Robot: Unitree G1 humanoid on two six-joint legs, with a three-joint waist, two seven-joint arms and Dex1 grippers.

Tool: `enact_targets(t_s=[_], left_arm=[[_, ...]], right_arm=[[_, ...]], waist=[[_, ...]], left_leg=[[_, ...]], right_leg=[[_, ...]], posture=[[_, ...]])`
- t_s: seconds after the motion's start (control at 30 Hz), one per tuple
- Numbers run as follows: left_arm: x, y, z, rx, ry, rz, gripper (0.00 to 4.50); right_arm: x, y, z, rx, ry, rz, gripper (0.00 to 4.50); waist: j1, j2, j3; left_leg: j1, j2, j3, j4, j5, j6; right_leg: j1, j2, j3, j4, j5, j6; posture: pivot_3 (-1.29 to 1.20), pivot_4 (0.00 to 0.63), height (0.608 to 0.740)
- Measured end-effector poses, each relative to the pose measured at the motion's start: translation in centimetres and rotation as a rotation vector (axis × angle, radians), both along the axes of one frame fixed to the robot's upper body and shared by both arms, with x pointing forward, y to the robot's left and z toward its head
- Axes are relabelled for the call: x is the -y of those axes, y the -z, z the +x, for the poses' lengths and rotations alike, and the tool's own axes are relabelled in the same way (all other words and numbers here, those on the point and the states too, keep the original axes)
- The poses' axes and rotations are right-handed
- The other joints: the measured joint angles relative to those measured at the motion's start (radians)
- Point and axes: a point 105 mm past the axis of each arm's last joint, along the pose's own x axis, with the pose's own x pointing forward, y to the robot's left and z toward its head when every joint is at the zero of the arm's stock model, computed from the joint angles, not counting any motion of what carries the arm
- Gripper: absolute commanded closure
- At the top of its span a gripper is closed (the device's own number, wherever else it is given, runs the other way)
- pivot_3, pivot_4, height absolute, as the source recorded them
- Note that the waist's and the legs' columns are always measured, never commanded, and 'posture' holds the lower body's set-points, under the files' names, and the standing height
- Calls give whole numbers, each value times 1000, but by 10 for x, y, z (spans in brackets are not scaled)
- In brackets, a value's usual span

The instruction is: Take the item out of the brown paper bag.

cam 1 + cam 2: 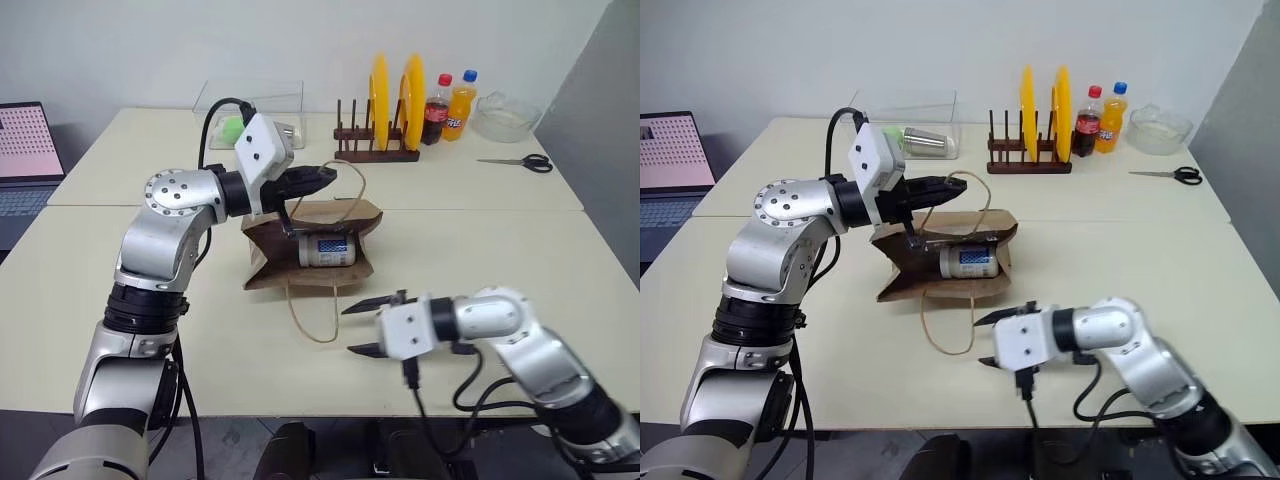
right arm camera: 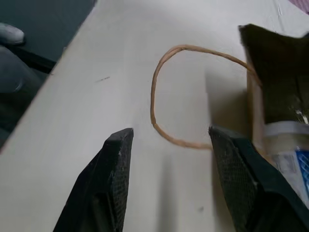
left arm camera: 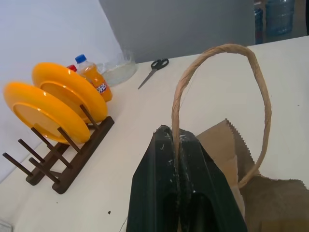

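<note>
wall (image 1: 120, 50): plain white, grey panel (image 1: 610, 100) at right | counter (image 1: 480, 250): pale beige tops pushed together, seams visible | laptop (image 1: 25, 160) open at left edge | rear: clear tub (image 1: 255, 100), plate rack (image 1: 378, 150) with yellow plates, two bottles (image 1: 450, 108), glass bowl (image 1: 505, 115), scissors (image 1: 520, 162) | light: even, soft shadows

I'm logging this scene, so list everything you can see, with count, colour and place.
brown paper bag: one, brown, table centre, mouth open
item: one, white with blue print, inside bag mouth
loop handles: two, tan, one lifted, one flat on table
plate rack: one, dark wood, two yellow plates
bottles: two, cola and orange, beside rack
scissors: one, black, far right
left tool: shut on upper handle
right tool: open, near lower handle
</note>
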Motion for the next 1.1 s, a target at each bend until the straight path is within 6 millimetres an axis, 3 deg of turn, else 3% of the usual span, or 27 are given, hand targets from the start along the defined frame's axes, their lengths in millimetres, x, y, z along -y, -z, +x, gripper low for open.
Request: enact_targets(t_s=[0.13, 0.27, 0.47, 0.7, 0.8, 0.93, 1.1], left_arm=[[0, 0, -1, -7, 9, -8, 4500], [0, -1, -3, -20, 32, -22, 4500], [-6, -10, 1, -19, 19, -61, 4500], [-6, -13, 2, -14, 18, -68, 4500], [-6, -13, 2, -13, 18, -69, 4500], [-5, -13, 2, -11, 20, -71, 4500], [-4, -12, 2, -12, 26, -77, 4500]], right_arm=[[-3, -26, 3, -62, 25, 74, 1829], [-25, -48, 20, -27, 74, 146, 1829], [-55, -32, 52, 13, 178, 55, 1829], [-69, -13, 89, 132, 284, -55, 1829], [-71, -2, 92, 148, 291, -105, 1249], [-69, 6, 98, 199, 310, -164, 20], [-67, 8, 109, 277, 327, -229, 20]], waist=[[-5, 0, 0], [-6, 0, 0], [-5, 0, 0], [-6, 0, 0], [-6, 0, 0], [-6, 0, 0], [-7, 0, 0]], left_leg=[[1, 0, 0, -1, 0, 0], [0, 0, 0, -1, 0, 0], [-3, 0, 1, 0, 2, -3], [-4, 0, 2, 0, 2, -4], [-4, 0, 2, 0, 2, -3], [-4, 0, 2, 0, 2, -3], [-3, 0, 2, 0, 2, -3]], right_leg=[[0, 0, 0, 1, 0, 0], [-2, 0, 0, 1, 2, -3], [-5, 0, 1, 1, 2, -3], [-6, 0, 2, 3, 2, -3], [-7, 0, 2, 3, 2, -3], [-7, 0, 2, 3, 2, -3], [-7, 0, 2, 7, 2, -3]], posture=[[0, 150, 740], [0, 150, 740], [0, 150, 740], [0, 150, 740], [0, 150, 740], [0, 150, 740], [0, 150, 740]])
